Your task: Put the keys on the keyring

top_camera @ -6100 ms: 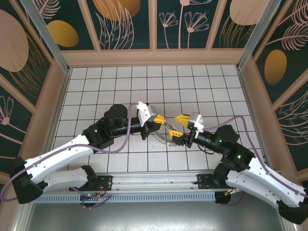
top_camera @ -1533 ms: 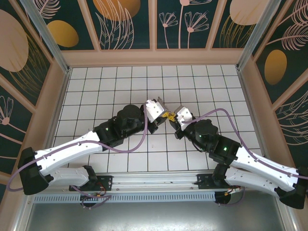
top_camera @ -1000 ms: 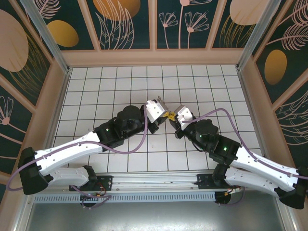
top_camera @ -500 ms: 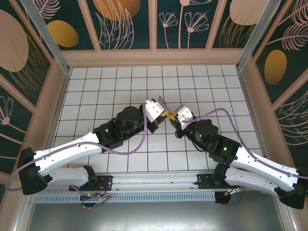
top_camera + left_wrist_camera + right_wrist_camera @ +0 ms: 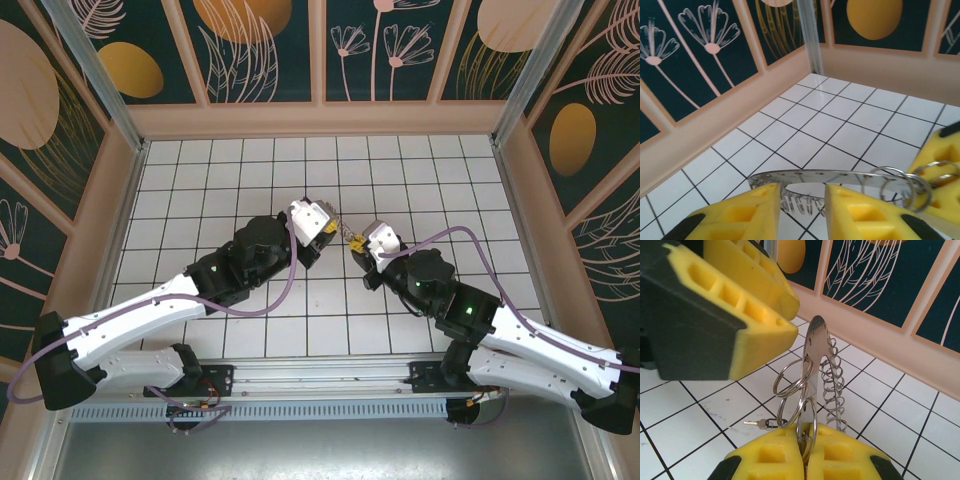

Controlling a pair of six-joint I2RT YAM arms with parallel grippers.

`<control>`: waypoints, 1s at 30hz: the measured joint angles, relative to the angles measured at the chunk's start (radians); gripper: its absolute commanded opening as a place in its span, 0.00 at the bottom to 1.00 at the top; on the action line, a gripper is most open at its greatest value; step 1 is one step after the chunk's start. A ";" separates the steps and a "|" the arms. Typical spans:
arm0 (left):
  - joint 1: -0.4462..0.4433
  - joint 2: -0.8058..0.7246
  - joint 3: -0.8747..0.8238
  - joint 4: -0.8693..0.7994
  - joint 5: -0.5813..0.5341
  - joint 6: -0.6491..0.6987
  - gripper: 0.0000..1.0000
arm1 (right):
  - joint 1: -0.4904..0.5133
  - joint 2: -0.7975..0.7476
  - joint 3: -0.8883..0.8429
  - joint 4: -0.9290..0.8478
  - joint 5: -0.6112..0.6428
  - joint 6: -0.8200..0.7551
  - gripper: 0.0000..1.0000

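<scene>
Overhead camera: the left gripper [image 5: 328, 224] sits just left of mid-table. Its tip is near the keyring [image 5: 343, 234], which is held up between the two arms over the white tiled floor [image 5: 400, 170]. From that height the ring is a small glint, and neither finger gap can be read.

Left wrist camera, closer detail: the two yellow fingers [image 5: 740, 215] stand apart with a clear gap and nothing pinched between them. The keyring's flat silver band crosses just beyond the fingertips, and its fringe of small metal bits hangs down into the gap. Further right, small split rings [image 5: 900, 189] loop around the band.

Right wrist camera: the band is seen nearly edge-on and upright, with the fringe running down its right side. The right gripper [image 5: 806, 440] is closed tight, pinching the lower band together with the split rings. A tiny key [image 5: 760, 423] with a dark head and thin blade shows low, beside the bottom split ring. I cannot tell whether it hangs from that ring or lies on the tile. The left fingers block the upper left of this view, just beside the band's top. Dark flower-patterned wall panels [image 5: 880, 275] stand behind.
</scene>
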 measured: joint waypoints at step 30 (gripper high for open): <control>-0.027 0.066 0.010 -0.010 0.128 0.042 0.29 | 0.000 0.034 0.000 0.001 0.064 0.008 0.00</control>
